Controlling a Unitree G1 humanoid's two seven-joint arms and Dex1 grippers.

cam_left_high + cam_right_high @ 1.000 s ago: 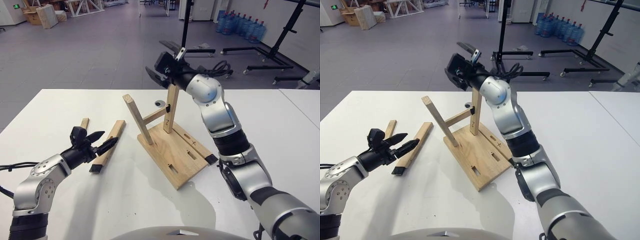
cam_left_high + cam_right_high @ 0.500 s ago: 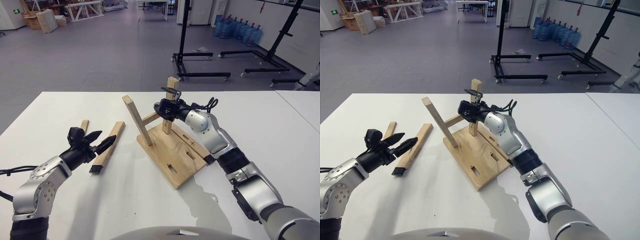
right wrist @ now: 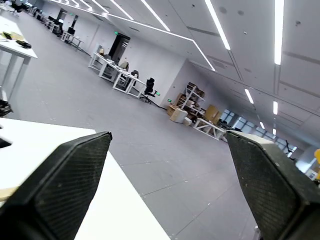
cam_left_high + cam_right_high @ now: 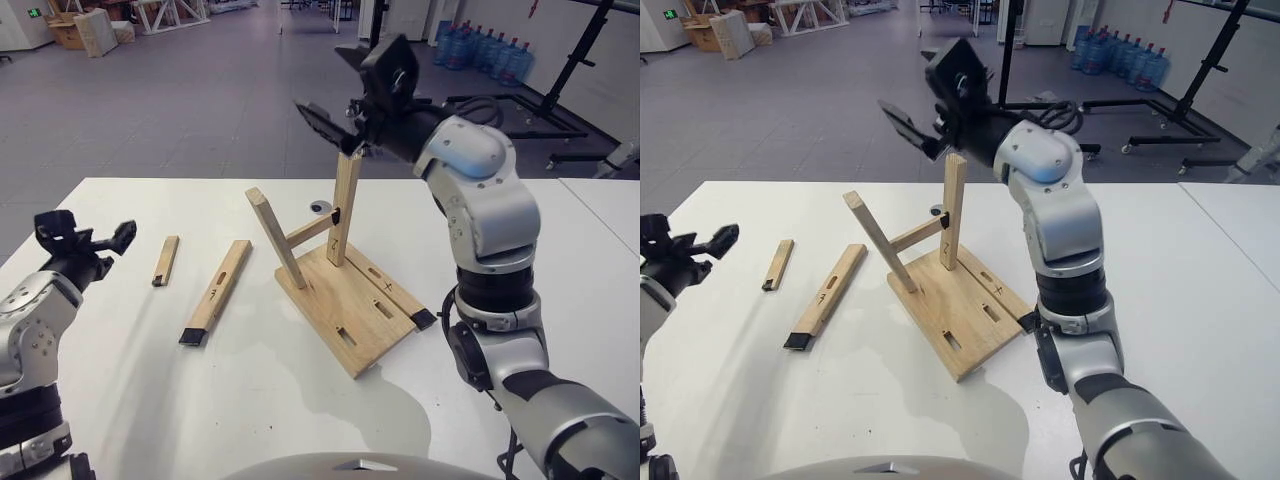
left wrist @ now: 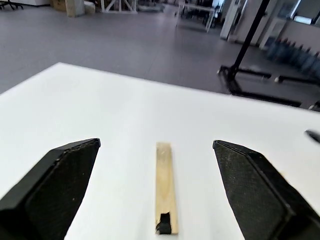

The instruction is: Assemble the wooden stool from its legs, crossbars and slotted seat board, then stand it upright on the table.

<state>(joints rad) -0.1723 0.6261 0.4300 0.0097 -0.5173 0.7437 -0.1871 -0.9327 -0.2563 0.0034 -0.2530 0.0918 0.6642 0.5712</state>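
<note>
The slotted seat board (image 4: pixel 352 318) lies flat on the white table. One leg (image 4: pixel 344 208) stands upright in it and a second leg (image 4: pixel 276 240) leans left, with a crossbar (image 4: pixel 310 232) joining them. A bar with a black tip (image 4: pixel 424 319) lies along the board's right edge. A loose leg (image 4: pixel 216 291) and a short crossbar (image 4: pixel 166 260) lie to the left. My right gripper (image 4: pixel 325 85) hangs open just above the upright leg's top, holding nothing. My left gripper (image 4: pixel 88 240) is open at the table's left edge, the short crossbar (image 5: pixel 165 187) lying ahead of it.
A small round grommet (image 4: pixel 320 207) sits in the table behind the upright leg. A second table (image 4: pixel 612 210) adjoins on the right. Black wheeled stands (image 4: pixel 540 100) are on the floor beyond the table's far edge.
My right gripper, down at the crossbar joint earlier, has risen above the upright leg's top. My left gripper has drawn back from the loose leg to the table's left edge.
</note>
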